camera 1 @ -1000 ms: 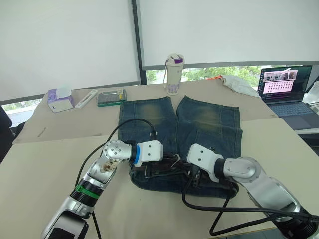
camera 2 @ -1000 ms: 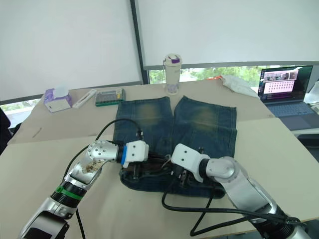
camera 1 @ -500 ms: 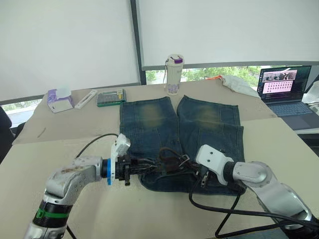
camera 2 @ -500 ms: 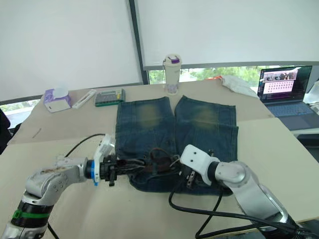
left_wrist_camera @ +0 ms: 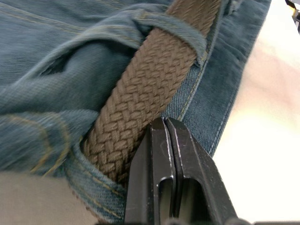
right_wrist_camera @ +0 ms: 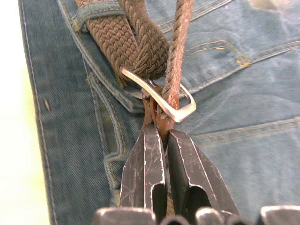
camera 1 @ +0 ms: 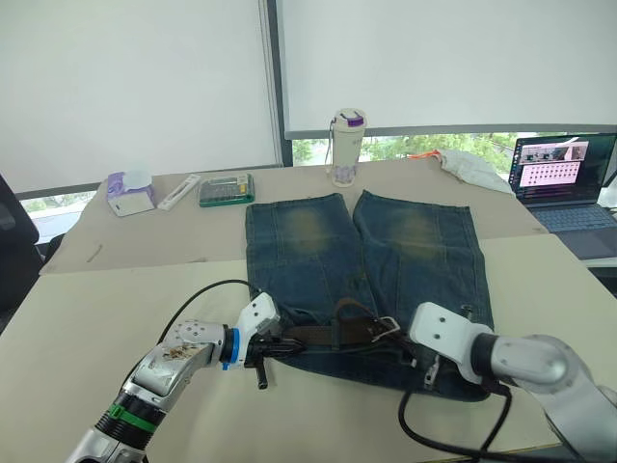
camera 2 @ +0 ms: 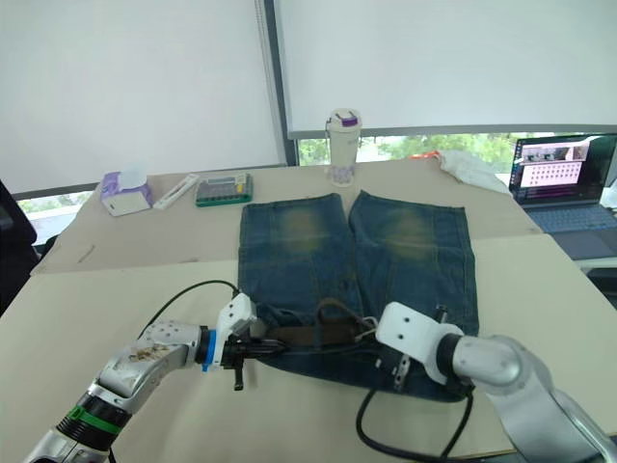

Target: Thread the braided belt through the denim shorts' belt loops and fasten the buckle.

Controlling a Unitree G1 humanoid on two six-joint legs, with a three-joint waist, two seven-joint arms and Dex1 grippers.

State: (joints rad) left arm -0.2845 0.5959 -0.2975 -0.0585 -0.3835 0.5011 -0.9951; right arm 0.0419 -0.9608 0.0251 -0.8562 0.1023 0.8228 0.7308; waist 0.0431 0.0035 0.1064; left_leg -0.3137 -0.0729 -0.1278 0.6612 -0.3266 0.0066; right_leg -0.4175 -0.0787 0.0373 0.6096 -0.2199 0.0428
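Belt drawn flatter along the waistband, buckle end pinched

Shorts first: the denim shorts (camera 1: 371, 260) lie flat on the table (camera 1: 87, 309), legs pointing to 12 o'clock, waistband at the near edge. The braided belt (camera 1: 333, 333) runs along that waistband. Half a second ago the strap stood bunched in loose coils at mid-waistband; now it lies mostly straight, with one small hump left at about 11 o'clock of the buckle (camera 1: 388, 325). My reading is that the slack has been pulled through, so threading looks well along and fastening is the step coming up.

The left gripper (camera 1: 260, 352) sits at the waistband's 9 o'clock end. In its wrist view the black fingers (left_wrist_camera: 164, 154) are pressed together with no gap, their tips beside the strap where it leaves one of the belt loops (left_wrist_camera: 168, 30); nothing shows between them. The right gripper (right_wrist_camera: 158, 129) is clenched on the brown strap end right at the silver frame, which stands tilted over the denim.

Hard to judge: how many loops the strap passes through, since both arms cover parts of the waistband. The prong cannot be made out. Whether the thin cord-like length rising from the buckle in the right wrist view is the belt's tail seen edge-on, I cannot tell.
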